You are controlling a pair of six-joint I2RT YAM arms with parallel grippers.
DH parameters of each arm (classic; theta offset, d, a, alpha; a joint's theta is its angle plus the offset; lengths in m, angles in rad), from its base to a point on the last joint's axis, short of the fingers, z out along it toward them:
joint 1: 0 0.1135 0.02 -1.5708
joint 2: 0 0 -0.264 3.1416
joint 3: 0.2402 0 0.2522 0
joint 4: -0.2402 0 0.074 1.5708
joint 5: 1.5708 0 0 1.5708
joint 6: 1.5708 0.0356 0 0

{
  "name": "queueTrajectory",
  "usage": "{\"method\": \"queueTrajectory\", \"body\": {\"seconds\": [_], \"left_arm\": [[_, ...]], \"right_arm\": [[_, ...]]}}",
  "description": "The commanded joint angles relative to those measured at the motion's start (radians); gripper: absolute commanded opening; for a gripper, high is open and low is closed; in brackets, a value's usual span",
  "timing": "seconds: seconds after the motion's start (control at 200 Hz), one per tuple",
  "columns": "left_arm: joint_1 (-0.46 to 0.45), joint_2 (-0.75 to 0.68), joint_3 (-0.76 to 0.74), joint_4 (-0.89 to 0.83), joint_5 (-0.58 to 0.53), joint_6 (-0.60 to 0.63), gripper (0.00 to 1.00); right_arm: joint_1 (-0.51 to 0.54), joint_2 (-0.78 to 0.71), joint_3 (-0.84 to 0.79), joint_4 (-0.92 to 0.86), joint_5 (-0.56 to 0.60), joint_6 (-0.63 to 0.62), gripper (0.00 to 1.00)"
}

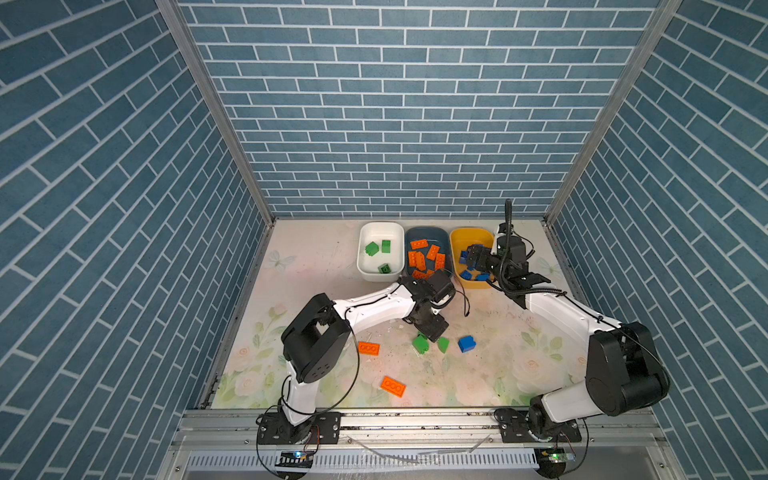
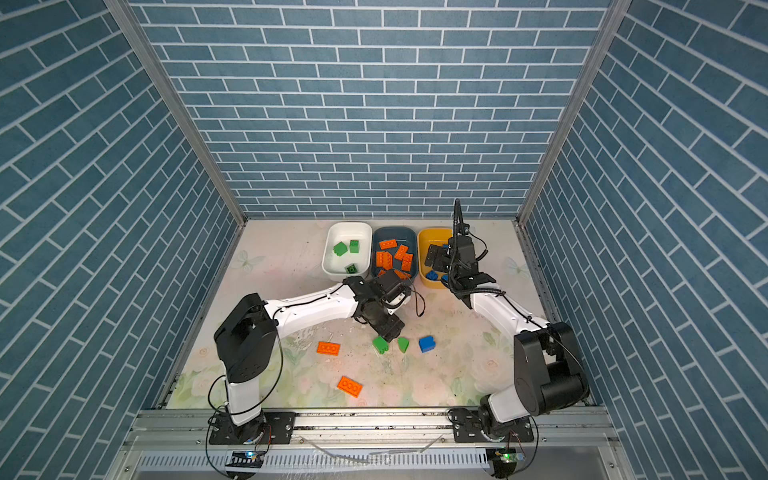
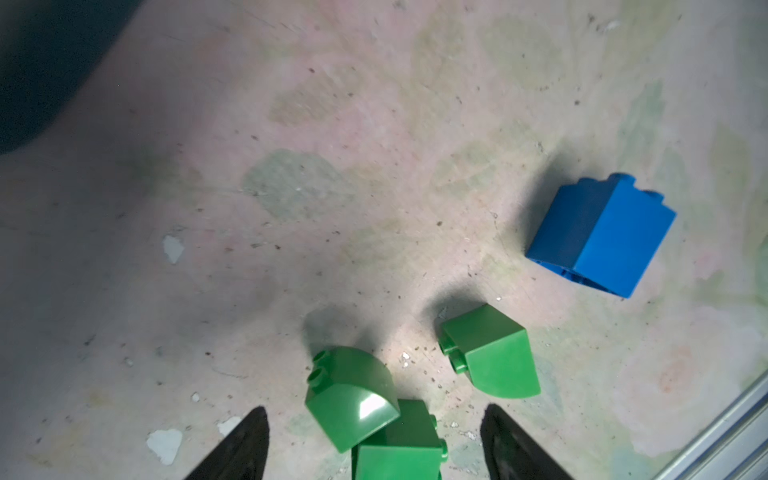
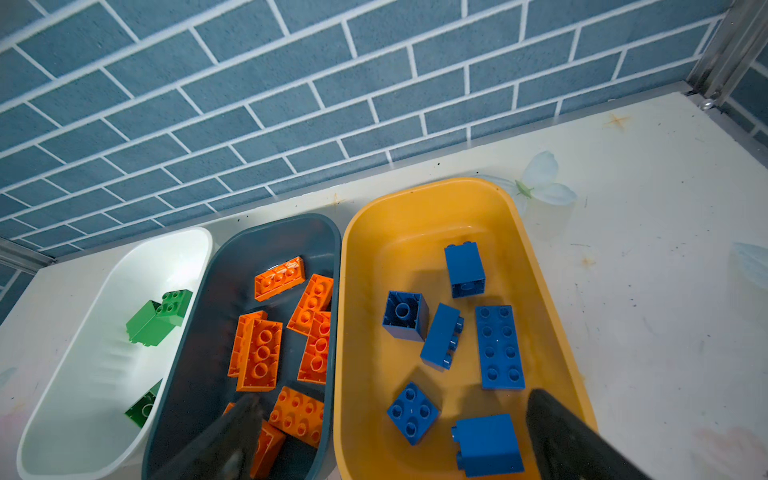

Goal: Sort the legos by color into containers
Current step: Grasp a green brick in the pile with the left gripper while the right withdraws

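Loose legos lie on the table: three green blocks, a blue block and two orange plates. My left gripper hangs low over the green ones. In the left wrist view it is open, with a sloped green block leaning on a square green one between the fingers, gaps on both sides. Another sloped green block lies just outside. My right gripper is open and empty above the yellow container, which holds several blue blocks.
The white container holds three green blocks. The dark teal container between it and the yellow container holds several orange plates. All three stand against the back wall. A metal rail runs along the table's front edge.
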Motion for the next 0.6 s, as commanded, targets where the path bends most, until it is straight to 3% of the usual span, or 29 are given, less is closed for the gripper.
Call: {"method": "queueTrajectory", "body": {"seconds": [0.0, 0.595], "left_arm": [[-0.015, 0.052, 0.040, -0.091, -0.024, 0.020, 0.78], [-0.017, 0.130, 0.025, -0.042, -0.040, 0.016, 0.61]], "right_arm": [[-0.001, -0.038, -0.036, 0.002, 0.050, 0.032, 0.99], [-0.001, -0.041, -0.034, -0.022, 0.066, 0.029, 0.99]]}}
